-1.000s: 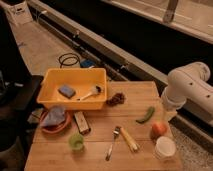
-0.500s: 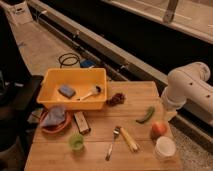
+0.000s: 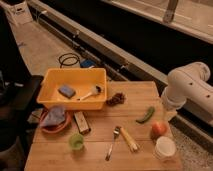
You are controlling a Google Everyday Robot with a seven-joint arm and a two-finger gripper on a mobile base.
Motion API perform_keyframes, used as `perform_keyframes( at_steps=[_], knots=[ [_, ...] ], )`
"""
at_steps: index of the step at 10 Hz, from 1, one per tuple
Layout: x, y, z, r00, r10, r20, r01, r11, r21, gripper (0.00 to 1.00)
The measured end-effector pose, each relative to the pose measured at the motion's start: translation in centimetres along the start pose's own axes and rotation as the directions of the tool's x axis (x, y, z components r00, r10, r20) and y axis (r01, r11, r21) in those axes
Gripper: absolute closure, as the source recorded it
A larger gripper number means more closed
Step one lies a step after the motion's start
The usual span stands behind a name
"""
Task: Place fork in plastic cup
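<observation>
The fork [image 3: 112, 144] lies flat on the wooden table [image 3: 100, 160] near the front middle, its head pointing away and touching the yellow cob [image 3: 129, 138] beside it. The light-green plastic cup [image 3: 76, 141] stands upright to the fork's left, a short gap away, and looks empty. My white arm [image 3: 190, 90] hangs over the table's right edge. My gripper [image 3: 169, 116] is at its lower end, above the right side of the table, far from the fork and the cup.
A yellow bin [image 3: 102, 80] at the back left holds a blue sponge [image 3: 66, 91] and a white-handled brush [image 3: 90, 93]. An orange-red plate [image 3: 45, 129] with a cloth, a brown bar [image 3: 81, 122], a dark cluster [image 3: 117, 98], a green pepper [image 3: 146, 115], an orange fruit [image 3: 158, 129] and a white cup [image 3: 165, 148] lie around.
</observation>
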Motion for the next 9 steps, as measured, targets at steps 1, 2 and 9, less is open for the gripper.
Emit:
perform_keyframes(
  at_steps=[1, 2, 9],
  knots=[
    [0.0, 0.0, 0.0, 1.0, 0.0, 0.0, 0.0, 1.0, 0.0, 0.35],
    [0.0, 0.0, 0.0, 1.0, 0.0, 0.0, 0.0, 1.0, 0.0, 0.35],
    [-9.2, -0.3, -0.8, 0.919, -0.395, -0.014, 0.395, 0.918, 0.036, 0.35]
  ],
)
